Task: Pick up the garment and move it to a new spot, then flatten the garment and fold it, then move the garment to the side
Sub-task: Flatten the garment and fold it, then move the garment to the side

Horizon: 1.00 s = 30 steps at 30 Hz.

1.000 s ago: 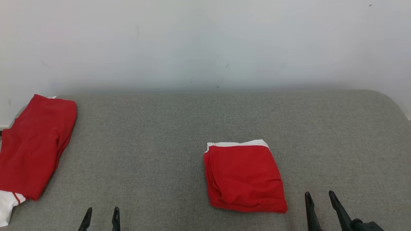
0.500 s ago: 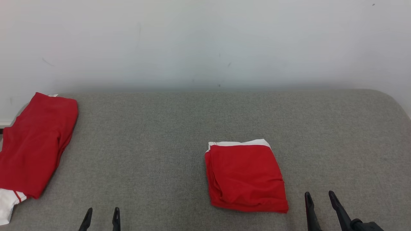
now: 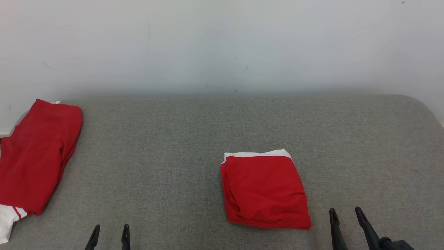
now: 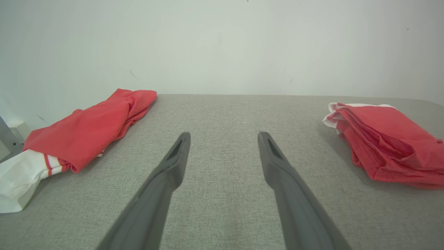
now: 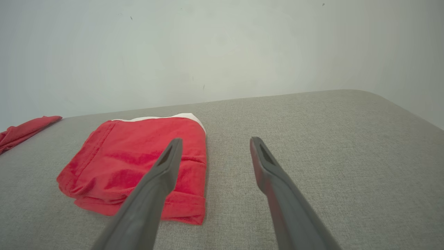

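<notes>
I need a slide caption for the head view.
Folded red garment on grey surface; left tool, right tool open.

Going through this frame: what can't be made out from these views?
Head view: side garment's white end, cut by the left edge.
Right wrist view: part of the folded garment, behind one finger of the right gripper.
All views: folded garment's inner layers, covered by its top layer.
</notes>
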Tool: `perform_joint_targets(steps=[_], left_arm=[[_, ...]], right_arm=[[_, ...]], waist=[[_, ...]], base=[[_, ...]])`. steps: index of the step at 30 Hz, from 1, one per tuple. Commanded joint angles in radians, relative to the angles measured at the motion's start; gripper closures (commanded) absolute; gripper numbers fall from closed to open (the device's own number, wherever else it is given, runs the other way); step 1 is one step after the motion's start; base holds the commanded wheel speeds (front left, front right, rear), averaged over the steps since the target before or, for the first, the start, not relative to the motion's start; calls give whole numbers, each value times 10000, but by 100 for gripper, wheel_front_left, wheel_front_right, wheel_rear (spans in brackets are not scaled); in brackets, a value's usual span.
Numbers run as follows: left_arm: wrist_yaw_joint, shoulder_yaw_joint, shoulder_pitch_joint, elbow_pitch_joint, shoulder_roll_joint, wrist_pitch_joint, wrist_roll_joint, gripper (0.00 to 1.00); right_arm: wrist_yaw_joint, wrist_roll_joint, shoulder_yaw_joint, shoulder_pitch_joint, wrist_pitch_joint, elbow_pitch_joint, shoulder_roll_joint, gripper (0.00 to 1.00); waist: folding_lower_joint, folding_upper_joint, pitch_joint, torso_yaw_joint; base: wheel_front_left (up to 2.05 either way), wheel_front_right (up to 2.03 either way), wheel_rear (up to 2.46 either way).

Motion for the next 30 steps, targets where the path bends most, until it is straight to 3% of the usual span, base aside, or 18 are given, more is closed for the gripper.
perform_joint_targets(steps=[1, 20, 25, 30], left_arm=[[18, -10, 84, -9, 15, -28, -30, 0], [18, -46, 71, 17, 11, -28, -48, 0], [18, -91, -48, 72, 4, -28, -61, 0], [18, -202, -186, 116, 43, -28, -64, 0]], right_arm=[[-15, -42, -18, 43, -3, 14, 28, 0], [-15, 7, -89, -128, -3, 61, 56, 0], [-15, -16, 80, -741, -3, 289, 39, 0], [-15, 39, 161, -2077, -3, 1412, -5, 0]], waist=[[0, 0, 1, 4], [0, 0, 10, 105], [0, 0, 19, 216], [0, 0, 105, 392]], base=[[0, 0, 0], [0, 0, 0], [0, 0, 0], [0, 0, 0]])
